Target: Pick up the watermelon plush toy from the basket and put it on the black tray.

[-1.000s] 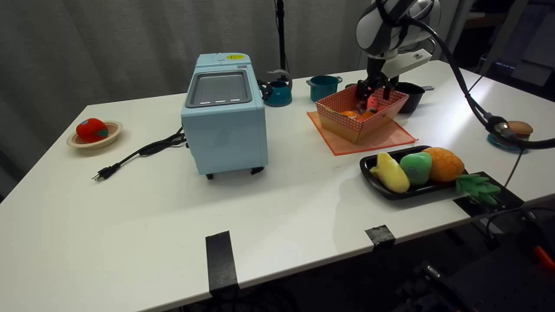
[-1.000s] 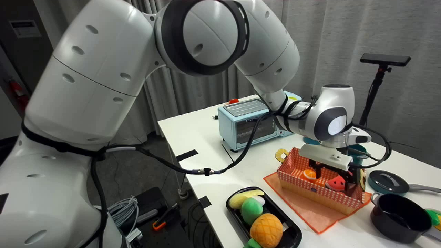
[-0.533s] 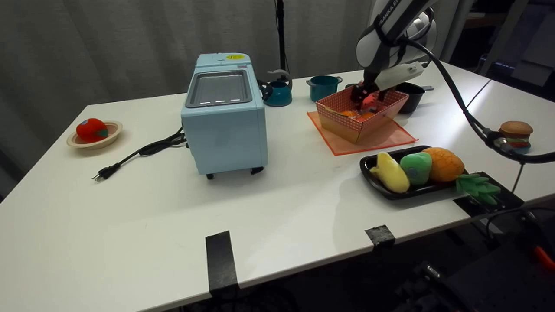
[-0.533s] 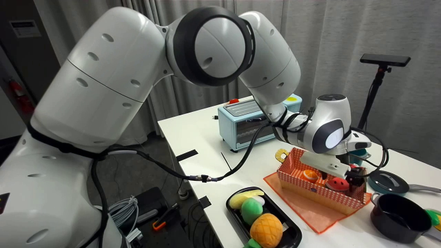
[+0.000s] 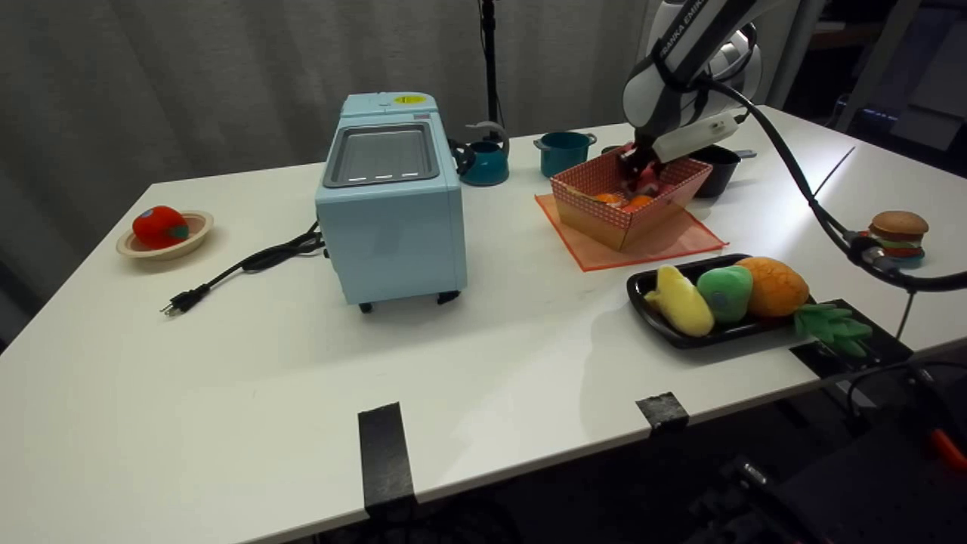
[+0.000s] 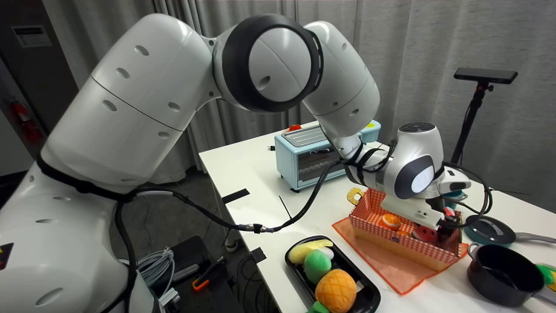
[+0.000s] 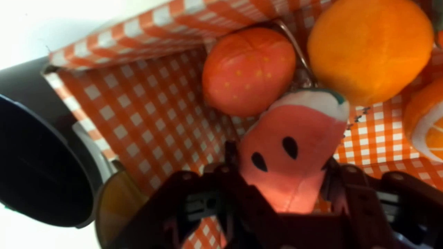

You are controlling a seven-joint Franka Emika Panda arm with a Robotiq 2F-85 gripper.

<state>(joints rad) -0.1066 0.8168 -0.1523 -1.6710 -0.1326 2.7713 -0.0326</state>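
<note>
Inside the checked basket [image 7: 138, 117], the watermelon plush toy [image 7: 304, 135] shows red flesh, black seeds and a white and green rind end. My gripper [image 7: 281, 158] reaches down around it, still closing, with a finger to each side in the wrist view. The toy [image 6: 425, 234] is partly covered by the gripper in both exterior views. The basket [image 6: 391, 248] stands on an orange cloth. Nearer the table edge is the black tray [image 5: 684, 340], holding a yellow, a green and a pineapple plush.
Beside the toy in the basket lie a red oval plush [image 7: 249, 72], a round orange plush [image 7: 370, 52] and an orange slice [image 7: 429, 121]. A black pot [image 6: 506, 274] stands close to the basket. The blue toaster oven [image 5: 393, 234] is farther along the table.
My gripper has gone down into the basket over the watermelon plush toy. Its jaws have drawn in from wide to about half open. The tray and its plushes have stayed put.
</note>
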